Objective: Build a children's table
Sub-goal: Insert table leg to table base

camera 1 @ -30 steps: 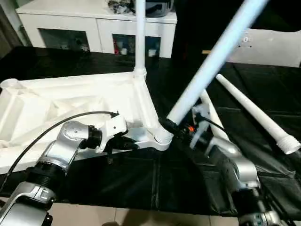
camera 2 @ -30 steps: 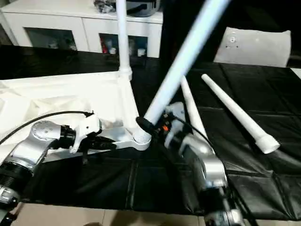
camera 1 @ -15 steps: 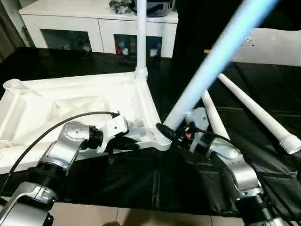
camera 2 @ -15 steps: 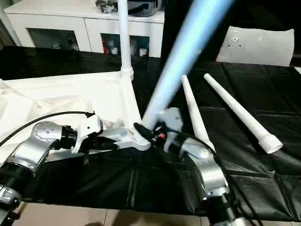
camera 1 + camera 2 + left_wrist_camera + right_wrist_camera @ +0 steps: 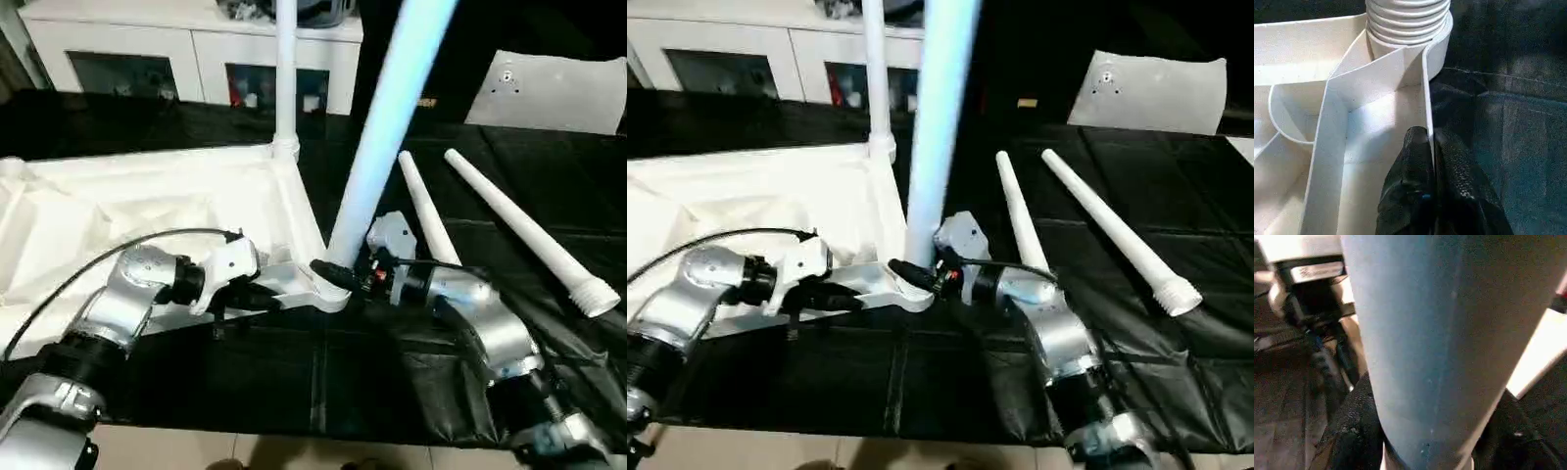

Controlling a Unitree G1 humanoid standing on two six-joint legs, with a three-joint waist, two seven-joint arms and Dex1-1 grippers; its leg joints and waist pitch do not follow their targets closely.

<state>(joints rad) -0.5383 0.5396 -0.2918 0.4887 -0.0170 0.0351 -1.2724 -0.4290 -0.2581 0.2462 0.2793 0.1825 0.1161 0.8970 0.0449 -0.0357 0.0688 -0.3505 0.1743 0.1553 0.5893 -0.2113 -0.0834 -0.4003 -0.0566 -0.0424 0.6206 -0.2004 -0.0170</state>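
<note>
- The tabletop (image 5: 167,211) lies upside down on the black cloth (image 5: 294,372), filling the left half of my head view, ribbed underside up.
- One leg (image 5: 285,69) stands upright in the far corner socket, top centre of the frame.
- A second leg (image 5: 387,127) rises steeply from the near corner socket (image 5: 331,292) at frame centre, leaning a little right; my left wrist view shows its threaded end (image 5: 1408,22) sitting in that socket.
- My right gripper (image 5: 338,277) is clamped around the base of this leg — black fingers (image 5: 1352,431) on either side of the tube.
- My left gripper (image 5: 263,297) is pinched shut on the tabletop's thin edge wall, just left of that socket — one finger (image 5: 1413,161) on each face.
- Two loose legs (image 5: 423,211) (image 5: 519,230) lie side by side on the cloth, right of centre.
- Beyond them: a flat white sheet (image 5: 549,93) upper right, a white cabinet (image 5: 196,54) upper left.
</note>
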